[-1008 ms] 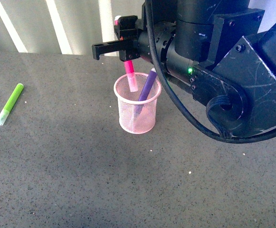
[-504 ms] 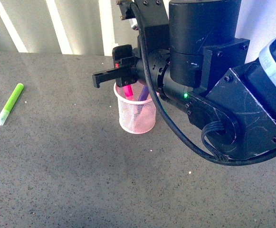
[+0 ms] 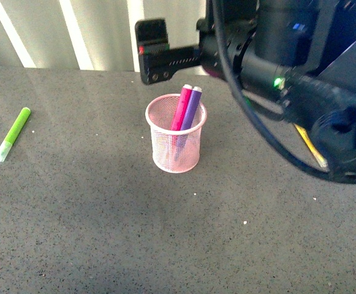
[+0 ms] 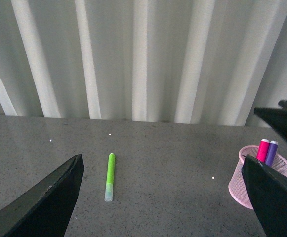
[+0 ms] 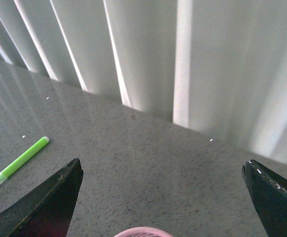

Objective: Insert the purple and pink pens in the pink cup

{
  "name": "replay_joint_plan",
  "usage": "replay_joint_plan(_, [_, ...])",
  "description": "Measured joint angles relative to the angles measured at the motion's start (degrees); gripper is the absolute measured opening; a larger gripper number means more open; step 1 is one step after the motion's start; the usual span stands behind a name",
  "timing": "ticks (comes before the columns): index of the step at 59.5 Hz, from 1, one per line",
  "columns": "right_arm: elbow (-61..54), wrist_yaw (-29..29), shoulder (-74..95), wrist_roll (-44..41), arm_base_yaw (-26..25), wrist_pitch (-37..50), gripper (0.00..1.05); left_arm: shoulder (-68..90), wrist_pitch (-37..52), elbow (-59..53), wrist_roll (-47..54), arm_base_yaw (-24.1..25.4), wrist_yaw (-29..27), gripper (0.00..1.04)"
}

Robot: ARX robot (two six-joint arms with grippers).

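Note:
The pink cup (image 3: 176,147) stands upright at the middle of the grey table. The pink pen (image 3: 182,108) and the purple pen (image 3: 192,108) both stand inside it, side by side, leaning toward the far right rim. My right gripper (image 3: 151,56) hovers open and empty just above and behind the cup. In the right wrist view only the cup's rim (image 5: 143,232) shows below the open gripper (image 5: 160,200). My left gripper (image 4: 163,197) is open and empty; its view shows the cup (image 4: 237,181) with both pens (image 4: 266,151) beside one finger.
A lime green marker (image 3: 13,133) lies on the table at the far left; it also shows in the left wrist view (image 4: 109,175) and the right wrist view (image 5: 16,164). A yellow marker (image 3: 310,147) lies partly hidden under my right arm. White curtains hang behind the table.
My right gripper lowered the pink pen into the cup, let it go and rose. The pink pen now rests in the cup beside the purple one.

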Motion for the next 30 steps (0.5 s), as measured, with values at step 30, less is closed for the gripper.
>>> replay_joint_plan(30, [-29.90,15.76,-45.05,-0.24,-16.92,-39.63,0.98,0.00,0.00,0.00,-0.02,0.00,-0.02,0.98])
